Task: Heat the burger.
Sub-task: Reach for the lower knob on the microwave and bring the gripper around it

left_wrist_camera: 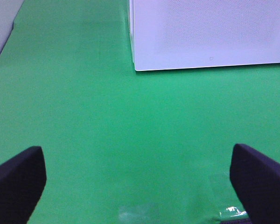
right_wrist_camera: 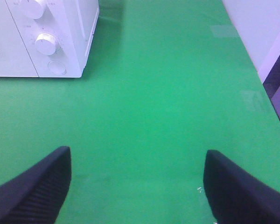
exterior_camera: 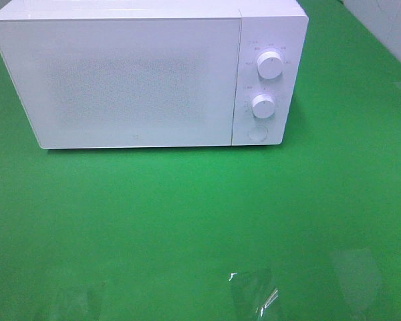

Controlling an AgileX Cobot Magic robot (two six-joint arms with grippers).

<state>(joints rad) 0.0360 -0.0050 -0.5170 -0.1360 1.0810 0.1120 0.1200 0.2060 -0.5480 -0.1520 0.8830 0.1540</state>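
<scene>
Exterior high: I see a white microwave standing at the far side of the green table, with its door shut flat against the body.
Controls: on the panel to the right of the door there is an upper knob, a lower knob beneath it, and a round button lowest of all.
Burger: I cannot tell where the burger is. None of my three views shows it, and the door's pale dotted panel lets me see nothing inside.
Left arm: the left gripper hangs over bare green surface with its dark fingers spread wide and nothing between them. The microwave's lower front edge lies ahead of it, well apart.
Right arm: the right gripper is also spread wide and holds nothing, over bare green. The microwave's control end is ahead and off to one side, well apart.
Table surface: a shiny clear patch near the front edge catches the light.
</scene>
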